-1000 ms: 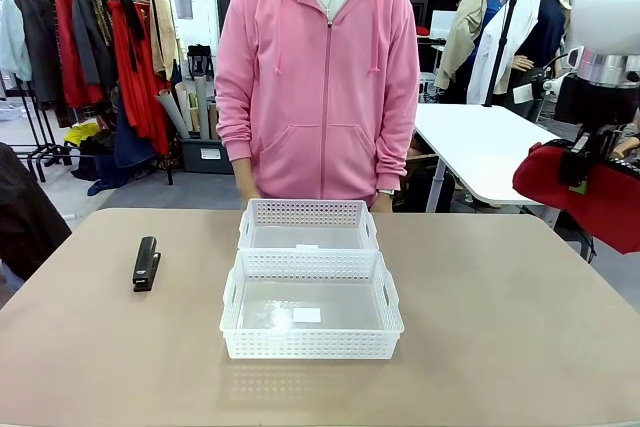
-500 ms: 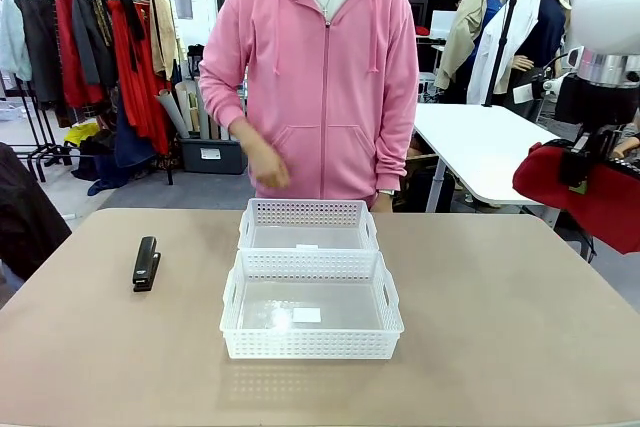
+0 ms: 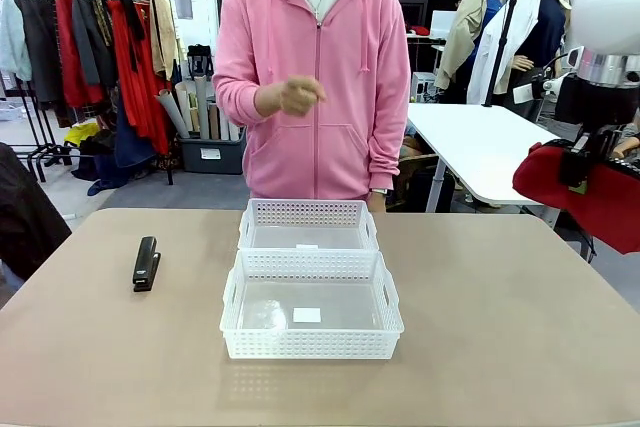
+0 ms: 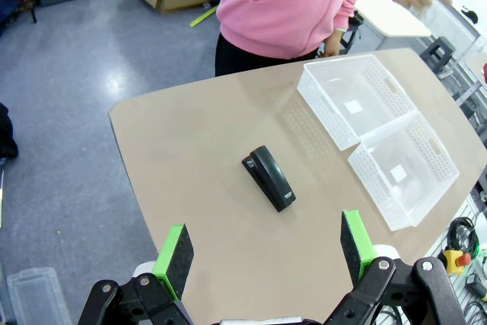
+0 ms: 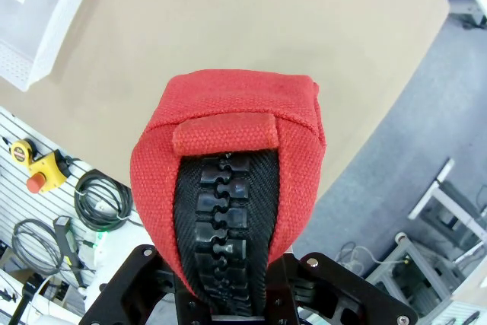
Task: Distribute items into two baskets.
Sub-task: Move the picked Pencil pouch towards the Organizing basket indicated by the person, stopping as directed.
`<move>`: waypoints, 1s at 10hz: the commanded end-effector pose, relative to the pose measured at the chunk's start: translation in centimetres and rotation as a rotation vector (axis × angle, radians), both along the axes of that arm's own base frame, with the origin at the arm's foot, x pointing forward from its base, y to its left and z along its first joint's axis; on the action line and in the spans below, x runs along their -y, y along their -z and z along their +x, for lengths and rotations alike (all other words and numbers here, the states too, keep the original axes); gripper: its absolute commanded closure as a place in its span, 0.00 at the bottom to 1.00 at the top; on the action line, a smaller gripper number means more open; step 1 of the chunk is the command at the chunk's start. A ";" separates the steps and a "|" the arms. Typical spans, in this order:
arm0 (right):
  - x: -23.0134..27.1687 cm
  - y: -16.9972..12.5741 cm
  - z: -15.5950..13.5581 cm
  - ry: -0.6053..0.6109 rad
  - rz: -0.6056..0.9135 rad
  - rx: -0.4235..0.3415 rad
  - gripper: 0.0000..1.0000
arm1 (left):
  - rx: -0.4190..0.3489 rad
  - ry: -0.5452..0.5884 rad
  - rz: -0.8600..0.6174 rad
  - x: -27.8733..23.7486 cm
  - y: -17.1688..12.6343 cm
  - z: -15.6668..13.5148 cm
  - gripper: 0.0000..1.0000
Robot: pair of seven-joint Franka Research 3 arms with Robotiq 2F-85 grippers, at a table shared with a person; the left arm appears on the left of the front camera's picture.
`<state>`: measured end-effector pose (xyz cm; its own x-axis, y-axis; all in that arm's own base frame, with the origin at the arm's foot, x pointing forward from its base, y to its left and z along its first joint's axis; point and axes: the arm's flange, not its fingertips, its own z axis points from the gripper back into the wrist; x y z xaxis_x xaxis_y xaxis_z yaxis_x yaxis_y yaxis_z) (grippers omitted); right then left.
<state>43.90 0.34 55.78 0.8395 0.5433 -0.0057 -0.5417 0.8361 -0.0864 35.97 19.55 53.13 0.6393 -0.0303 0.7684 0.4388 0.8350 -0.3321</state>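
1. Right gripper (image 5: 228, 298) is clamped shut on the red pouch (image 5: 228, 165). In the right wrist view the pouch rises from between the jaws, its black zipper facing the camera.
2. In the front view this gripper (image 3: 578, 159) is up in the air with the pouch (image 3: 590, 202) bulging around and below it, clear of the table (image 3: 500, 327).
3. Beyond the held pouch in the right wrist view is the table top (image 5: 266, 28). One corner of a white basket (image 5: 38, 28) sits at the upper left, well apart from the gripper.
4. Left gripper (image 4: 265, 253) is wide open and holds nothing. Its green pads (image 4: 176, 253) stand far apart, high above the table.
5. The black stapler (image 4: 268, 178) lies flat on the table straight ahead of the left gripper, framed between its two fingers and not touched by them.
6. The two baskets stand to the right of the stapler in the left wrist view, touching each other: the narrower basket (image 4: 318, 112) farther from the gripper, the larger basket (image 4: 373, 188) nearer.
7. In the front view the stapler (image 3: 146, 263) lies apart from the larger basket (image 3: 310, 344) and the narrower basket (image 3: 308, 213).
8. A person stands beyond the narrower basket with one hand (image 3: 298, 95) raised at chest height.
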 end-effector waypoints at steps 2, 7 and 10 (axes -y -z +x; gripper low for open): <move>-0.1 -0.1 -0.3 0.020 0.000 0.007 1.00 | 0.026 0.012 -0.010 -0.1 0.1 0.1 0.00; -0.1 -0.1 -0.3 0.020 0.000 0.007 1.00 | 0.026 0.012 -0.010 -0.1 0.1 0.1 0.00; -0.1 -0.1 -0.3 0.020 0.000 0.007 1.00 | 0.026 0.012 -0.010 -0.1 0.1 0.1 0.00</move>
<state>43.90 0.34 55.78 0.8395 0.5433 -0.0057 -0.5417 0.8361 -0.0864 35.97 19.55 53.13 0.6392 -0.0304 0.7684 0.4388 0.8350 -0.3320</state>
